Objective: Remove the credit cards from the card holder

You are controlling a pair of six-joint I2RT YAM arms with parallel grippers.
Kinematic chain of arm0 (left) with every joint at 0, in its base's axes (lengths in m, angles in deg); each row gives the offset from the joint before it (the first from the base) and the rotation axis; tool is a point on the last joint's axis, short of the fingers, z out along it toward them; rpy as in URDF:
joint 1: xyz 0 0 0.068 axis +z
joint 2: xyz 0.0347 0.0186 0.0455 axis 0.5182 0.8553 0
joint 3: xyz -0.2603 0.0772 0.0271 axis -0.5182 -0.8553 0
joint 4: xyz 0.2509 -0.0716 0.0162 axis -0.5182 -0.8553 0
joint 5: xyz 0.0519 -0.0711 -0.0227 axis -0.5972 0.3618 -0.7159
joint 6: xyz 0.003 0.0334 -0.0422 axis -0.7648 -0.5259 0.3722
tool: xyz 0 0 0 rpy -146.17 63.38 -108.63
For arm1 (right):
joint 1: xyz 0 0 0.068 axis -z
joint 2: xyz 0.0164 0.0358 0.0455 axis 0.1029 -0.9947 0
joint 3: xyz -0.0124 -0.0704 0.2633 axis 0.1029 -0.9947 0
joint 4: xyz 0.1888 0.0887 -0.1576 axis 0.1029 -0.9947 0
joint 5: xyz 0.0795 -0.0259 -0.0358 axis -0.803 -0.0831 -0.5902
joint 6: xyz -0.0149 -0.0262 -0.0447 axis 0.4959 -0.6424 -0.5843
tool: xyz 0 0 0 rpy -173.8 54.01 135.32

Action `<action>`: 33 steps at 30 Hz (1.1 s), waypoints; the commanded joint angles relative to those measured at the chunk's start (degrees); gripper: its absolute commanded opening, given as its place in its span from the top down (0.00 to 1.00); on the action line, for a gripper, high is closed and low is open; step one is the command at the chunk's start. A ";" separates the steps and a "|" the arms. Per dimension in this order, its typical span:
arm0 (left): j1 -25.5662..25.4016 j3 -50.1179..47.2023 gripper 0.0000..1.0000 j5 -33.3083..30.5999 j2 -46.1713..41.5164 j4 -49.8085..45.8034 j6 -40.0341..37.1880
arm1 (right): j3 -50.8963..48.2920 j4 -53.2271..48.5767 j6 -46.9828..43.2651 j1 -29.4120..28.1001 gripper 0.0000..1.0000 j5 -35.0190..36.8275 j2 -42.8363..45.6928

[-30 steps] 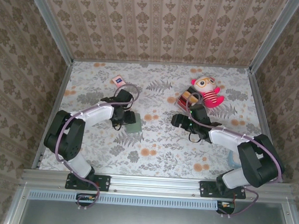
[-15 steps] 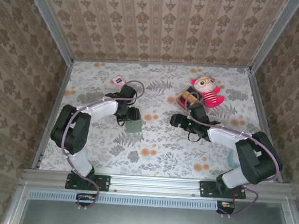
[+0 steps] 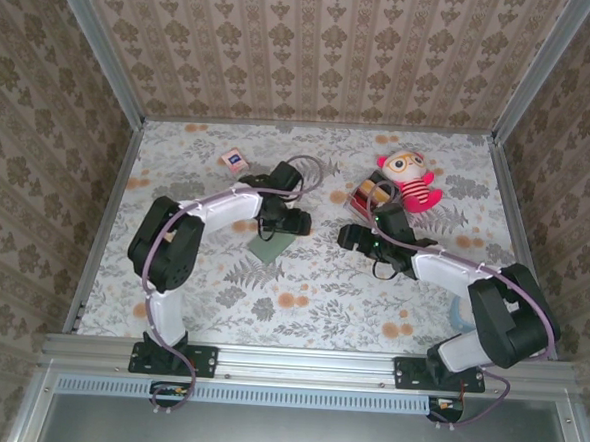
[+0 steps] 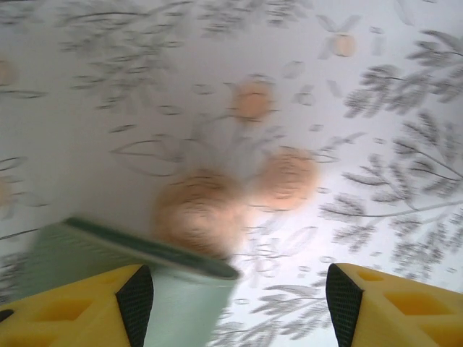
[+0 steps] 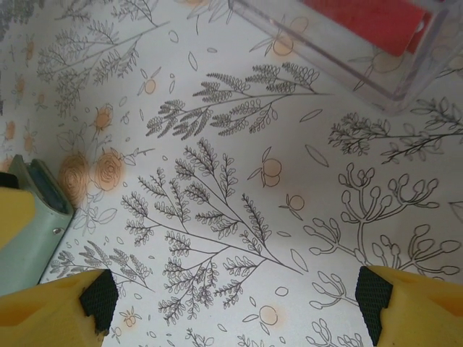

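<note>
- Our left gripper stands part open, holding nothing; the flat grey-green folding card holder lies on the table against 1 finger.
- Our right gripper gapes empty, nearby.
- We see 0 credit cards out, so we judge every step is left.

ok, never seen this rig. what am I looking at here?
Two robot arms bolted at the table's near edge, each with a two-finger gripper. The wide picture is from a fixed camera above and behind them; the other two come from wrist cameras, so the yellow fingers are each arm's own. On the table: a grey-green card holder, a plush doll, a clear box with something red inside, a pink packet. The left gripper and right gripper both stand open; the holder lies by one left finger, touching or not I can't tell.
</note>
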 commanded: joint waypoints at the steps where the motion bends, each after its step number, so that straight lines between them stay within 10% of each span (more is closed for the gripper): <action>1: -0.55 0.98 0.32 3.32 1.52 -0.54 -0.70 | -0.10 -1.31 -1.15 0.56 0.11 2.04 2.17; 18: 4.15 -21.69 0.24 -0.55 -23.61 10.47 13.28 | 11.60 -7.39 -7.08 -3.92 0.20 -11.80 -3.64; 25: 9.48 -34.26 0.02 -2.22 -35.34 13.91 16.59 | 28.36 -12.04 -5.10 -13.15 0.37 -12.37 -19.11; 33: 17.32 -43.14 0.00 -1.82 -46.18 12.76 16.88 | 48.18 -20.24 -2.83 -17.25 0.68 -12.09 -35.64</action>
